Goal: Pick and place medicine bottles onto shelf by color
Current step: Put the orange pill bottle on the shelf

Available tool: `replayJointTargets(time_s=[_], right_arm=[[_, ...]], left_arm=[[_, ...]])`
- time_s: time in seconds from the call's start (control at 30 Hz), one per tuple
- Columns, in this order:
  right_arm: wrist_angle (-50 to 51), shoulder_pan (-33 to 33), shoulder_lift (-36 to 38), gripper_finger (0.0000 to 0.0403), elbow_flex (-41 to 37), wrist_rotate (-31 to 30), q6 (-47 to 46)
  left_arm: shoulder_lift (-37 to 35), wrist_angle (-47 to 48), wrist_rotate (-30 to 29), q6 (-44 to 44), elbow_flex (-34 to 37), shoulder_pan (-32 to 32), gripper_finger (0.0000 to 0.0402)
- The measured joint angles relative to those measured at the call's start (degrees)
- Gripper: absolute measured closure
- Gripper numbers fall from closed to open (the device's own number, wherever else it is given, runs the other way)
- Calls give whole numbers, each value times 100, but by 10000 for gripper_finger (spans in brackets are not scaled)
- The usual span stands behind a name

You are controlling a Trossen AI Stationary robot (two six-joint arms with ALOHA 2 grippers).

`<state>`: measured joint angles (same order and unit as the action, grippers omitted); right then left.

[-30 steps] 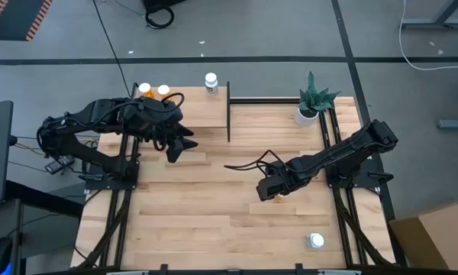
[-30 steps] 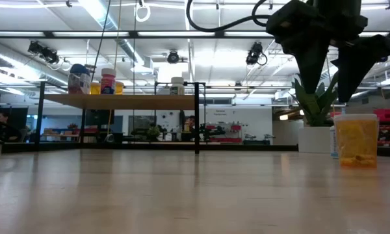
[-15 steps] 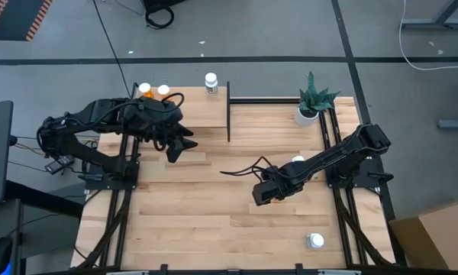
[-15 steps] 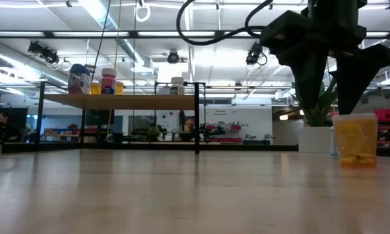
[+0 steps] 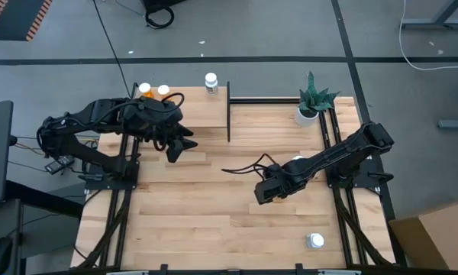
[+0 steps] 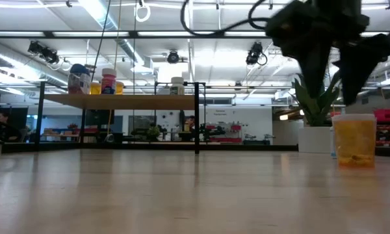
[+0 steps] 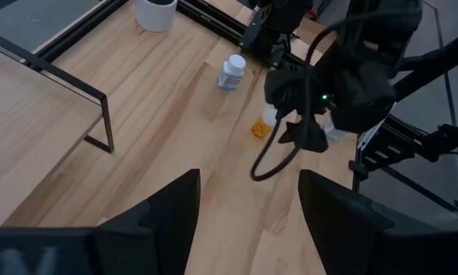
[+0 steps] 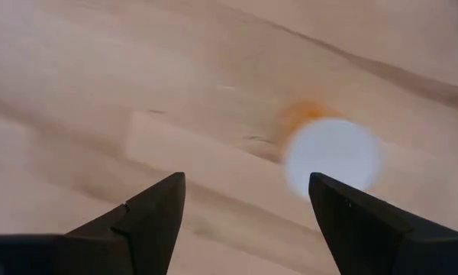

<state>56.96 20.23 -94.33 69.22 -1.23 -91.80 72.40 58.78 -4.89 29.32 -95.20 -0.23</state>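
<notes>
The right gripper (image 8: pixel 244 221) is held above the bench (image 5: pixel 198 206) with its fingers (image 8: pixel 149 214) spread wide and nothing gripped. An orange bottle (image 8: pixel 332 156) stands just ahead of them, not between them. The left gripper (image 7: pixel 248 210), fingers parted and empty, is poised beside the shelf (image 5: pixel 206 114).

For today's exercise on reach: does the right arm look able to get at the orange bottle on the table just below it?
Probably yes. The right gripper hangs open just above the orange bottle, which stands upright and alone on the table, though it looks a little off to one side of the fingers.
</notes>
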Motion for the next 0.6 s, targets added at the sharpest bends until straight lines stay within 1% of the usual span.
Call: replayJointTargets(time_s=[0.1,0.3,0.5,0.6], right_arm=[[309,22,-6,117,-5,124,19],[540,-58,-6,117,-27,137,204],[911,-161,-6,117,-27,-86,246],[849,-182,3,117,-121,-123,246]], left_arm=[[0,-1,0,-2,0,1,173],[0,0,0,-2,0,1,173],[0,0,0,-2,0,-2,173],[0,0,0,-2,0,-1,173]])
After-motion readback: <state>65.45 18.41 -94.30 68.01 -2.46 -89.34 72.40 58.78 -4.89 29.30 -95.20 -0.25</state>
